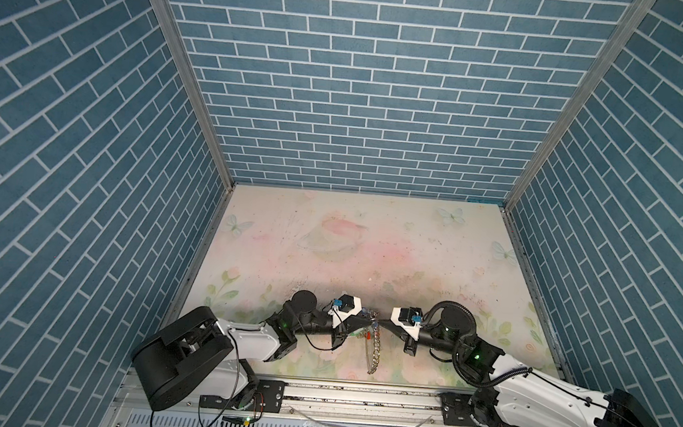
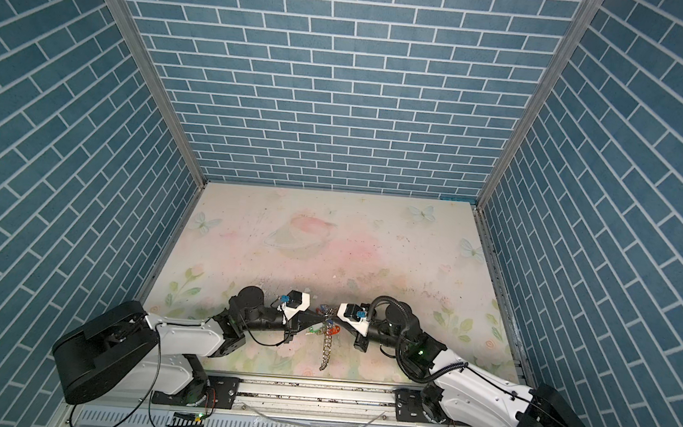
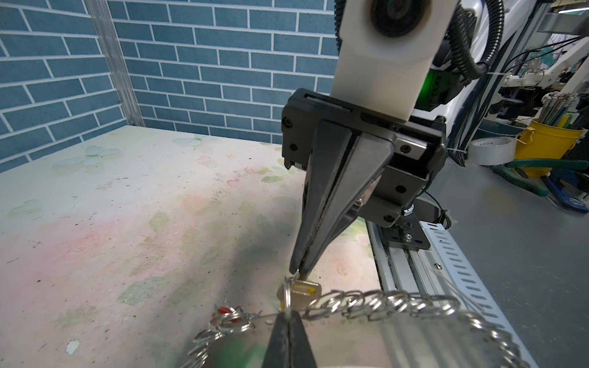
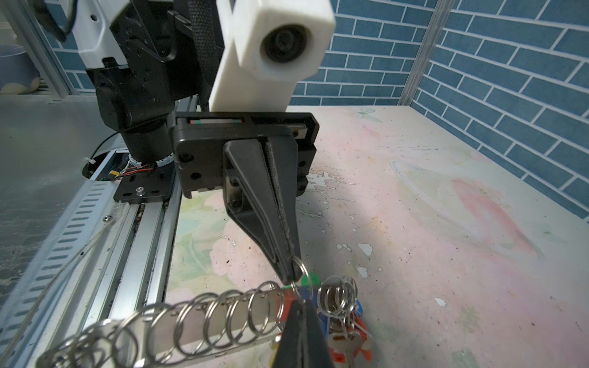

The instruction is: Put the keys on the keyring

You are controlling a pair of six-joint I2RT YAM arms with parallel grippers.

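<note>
Small metal key w/ yellow oblong plastic tag (image 3: 302,291): hangs from a small silver wire ring (image 3: 288,298), right at the point where the two gripper tips meet, mid-front of table.

That ring is pinched at two opp. spots. Right gripper (image 3: 298,270) is clenched on one arc and left gripper (image 4: 291,272) on the other. Black tapered fingers (image 4: 264,204) on each are pressed flat together, no gap. The tips nearly touch, and the arms point at each other.

Flat grey metal plate keyring (image 4: 223,318), rim strung w/ many silver rings: just beside the pinched ring. One end is up at the tips and the rest runs toward the aluminium front rail (image 1: 359,395). In both top views it reads as a line of rings (image 1: 374,352) (image 2: 327,347). Can't tell if its far end rests on the table.

Bunch of other keys w/ red, blue, green and orange tags (image 4: 347,337): clustered on rings next to the tips, on the side away from the rail.

Pale floral-print tabletop (image 1: 370,246) below. Blue brick-pattern walls (image 1: 382,101) on three sides.
</note>
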